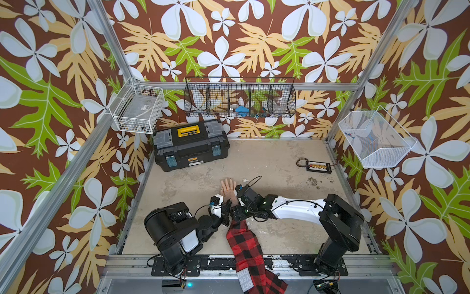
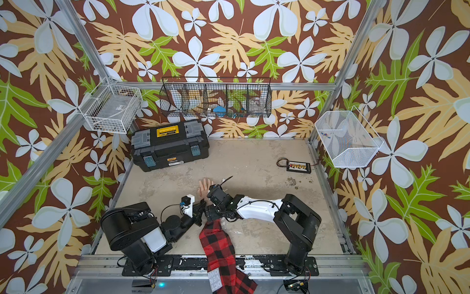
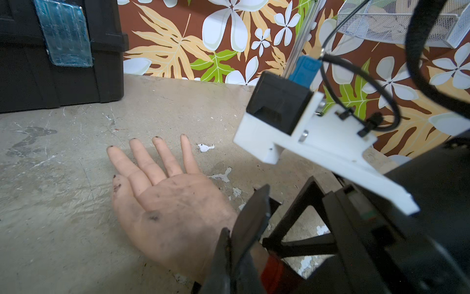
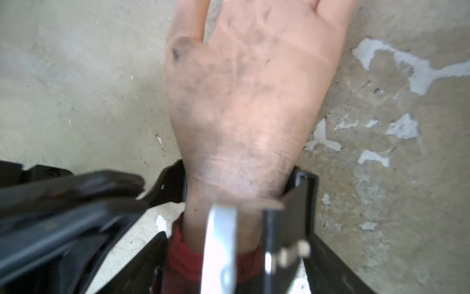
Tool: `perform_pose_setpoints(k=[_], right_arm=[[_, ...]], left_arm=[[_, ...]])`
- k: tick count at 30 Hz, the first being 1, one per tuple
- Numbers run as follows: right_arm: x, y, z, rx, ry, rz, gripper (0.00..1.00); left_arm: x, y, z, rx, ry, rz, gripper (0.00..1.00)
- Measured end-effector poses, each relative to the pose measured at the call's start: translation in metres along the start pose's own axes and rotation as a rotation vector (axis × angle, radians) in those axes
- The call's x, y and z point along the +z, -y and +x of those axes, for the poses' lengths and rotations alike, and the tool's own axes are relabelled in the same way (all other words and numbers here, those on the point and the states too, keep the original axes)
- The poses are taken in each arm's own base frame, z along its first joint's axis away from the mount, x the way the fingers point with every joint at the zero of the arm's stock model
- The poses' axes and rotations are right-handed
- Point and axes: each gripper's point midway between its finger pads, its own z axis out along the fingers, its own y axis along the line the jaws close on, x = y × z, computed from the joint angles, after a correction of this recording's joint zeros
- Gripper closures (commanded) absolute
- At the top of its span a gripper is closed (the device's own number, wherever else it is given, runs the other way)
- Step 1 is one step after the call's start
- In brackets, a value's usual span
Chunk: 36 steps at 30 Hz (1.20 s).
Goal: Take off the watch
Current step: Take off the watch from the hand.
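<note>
First, at the far left, note the white wire basket point(image 1: 122, 119) hung on the wall frame. Just right of it, note the black toolbox point(image 1: 190, 145) with a yellow handle, lid shut, in the far-left corner of the worktop point(image 1: 267, 157). Above the far edge, note the black wire rack point(image 1: 218, 98) holding small items, too small to name.

Along the near edge, find the left arm point(image 1: 173, 224) reaching right, with the left claw point(image 1: 226, 212) closed tight at the left side of the wrist. Grip on anything: cannot tell. In the left wrist view, see only a dark flat strip point(image 3: 254, 216) rising by the tips, strap or finger not distinguishable.

At mid-worktop, locate the model hand point(image 1: 228, 189), palm up, fingers toward the far side, smudged dark. Note the red-and-black plaid sleeve point(image 1: 244, 244) trailing over the near edge.

Position of the watch: cannot tell. Wrist covered by both claws in both top views; in the wrist views, only black shapes and a silvery strip against the wrist, not separable from the claw fingers.

Next, find the right claw point(image 4: 239, 183) set wide, one finger point(image 4: 302, 193) on each side of the wrist, close against the skin. Squeezing or merely straddling: cannot tell.

Further right and farther back, note the connector board point(image 1: 318, 166) with coiled wires, well apart from the hand. On the right wall, note the white mesh basket point(image 1: 381, 155).
</note>
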Motion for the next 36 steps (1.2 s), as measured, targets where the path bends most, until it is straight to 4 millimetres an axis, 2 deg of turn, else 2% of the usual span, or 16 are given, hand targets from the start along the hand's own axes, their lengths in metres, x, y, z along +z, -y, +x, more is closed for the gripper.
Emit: perform_pose_setpoints(k=[6,13,17,23,25,31,36], right_arm=[[0.007,-0.002,0.002,-0.003,-0.01,-0.016,0.3],[0.008,-0.005,0.004,-0.003,-0.011,-0.036,0.53],[-0.001,-0.004,0.004,-0.003,-0.008,-0.038,0.64],[-0.022,0.001,-0.005,0.029,0.035,-0.062,0.69],[-0.029,0.005,-0.007,0.042,0.05,-0.069,0.69],[-0.051,0.015,-0.014,0.076,0.104,-0.09,0.69],[-0.054,0.04,-0.008,0.134,0.11,-0.062,0.7]], left_arm=[[0.0,0.001,-0.001,0.0,-0.001,0.003,1.0],[-0.001,0.001,-0.003,-0.002,0.005,0.005,1.0],[-0.001,0.001,-0.008,-0.006,0.023,-0.002,1.0],[0.005,0.006,-0.041,-0.014,0.122,-0.009,1.0],[0.009,0.005,-0.046,-0.01,0.126,-0.03,1.0],[0.022,-0.009,-0.044,0.02,0.051,-0.121,1.0],[0.031,-0.02,-0.04,0.039,-0.054,-0.188,1.0]])
